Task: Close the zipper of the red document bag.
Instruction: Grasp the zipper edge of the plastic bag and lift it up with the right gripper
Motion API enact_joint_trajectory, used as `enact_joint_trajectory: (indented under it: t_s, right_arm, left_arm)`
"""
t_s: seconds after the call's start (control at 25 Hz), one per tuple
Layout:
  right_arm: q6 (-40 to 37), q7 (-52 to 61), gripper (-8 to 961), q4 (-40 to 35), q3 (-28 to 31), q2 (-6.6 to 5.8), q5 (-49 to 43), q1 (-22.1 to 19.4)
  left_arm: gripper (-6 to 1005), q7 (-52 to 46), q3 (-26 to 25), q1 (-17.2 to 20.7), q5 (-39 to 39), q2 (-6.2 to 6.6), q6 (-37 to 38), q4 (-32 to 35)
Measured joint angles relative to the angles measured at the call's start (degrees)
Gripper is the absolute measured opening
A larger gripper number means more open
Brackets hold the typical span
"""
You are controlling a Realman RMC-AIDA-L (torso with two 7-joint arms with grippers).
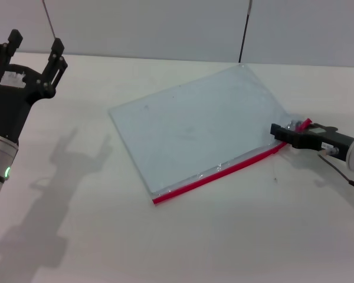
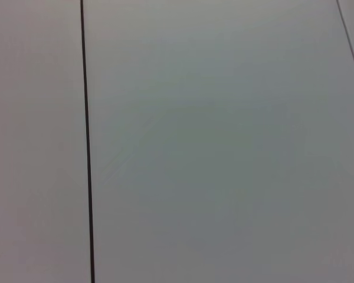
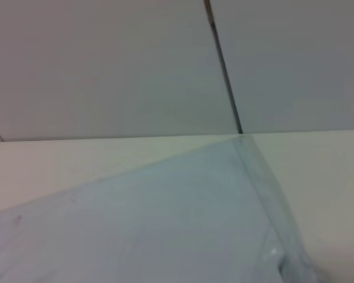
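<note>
We see the red document bag (image 1: 194,127) lying flat on the white tabletop (image 1: 224,236), its zipper (image 1: 218,174) along the long edge nearest the robot. Our right end effector (image 1: 283,132) sits low at the right-hand end of that red strip, its dark fingers closed around the zipper end, where a small red tab sticks up just beside it. The rest of the bag stretches away to this end effector's left. Our left end effector (image 1: 32,50) hangs raised with fingers spread apart, well away from the bag, which lies off to its right.
</note>
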Motion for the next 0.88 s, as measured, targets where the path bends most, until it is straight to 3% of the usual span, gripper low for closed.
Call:
enact_joint_trajectory:
  t_s: [0.24, 0.88]
  right_arm:
    - [0.3, 0.4, 767, 0.5, -0.1, 0.03, 0.1, 0.7]
    - [0.8, 2.1, 270, 0.7, -0.2, -0.13, 0.0, 0.8]
  left_arm:
    - [777, 0.0, 0.0, -0.1, 0.0, 0.0, 0.0, 0.0]
    - [778, 0.0, 0.0, 0.0, 0.0, 0.0, 0.0, 0.0]
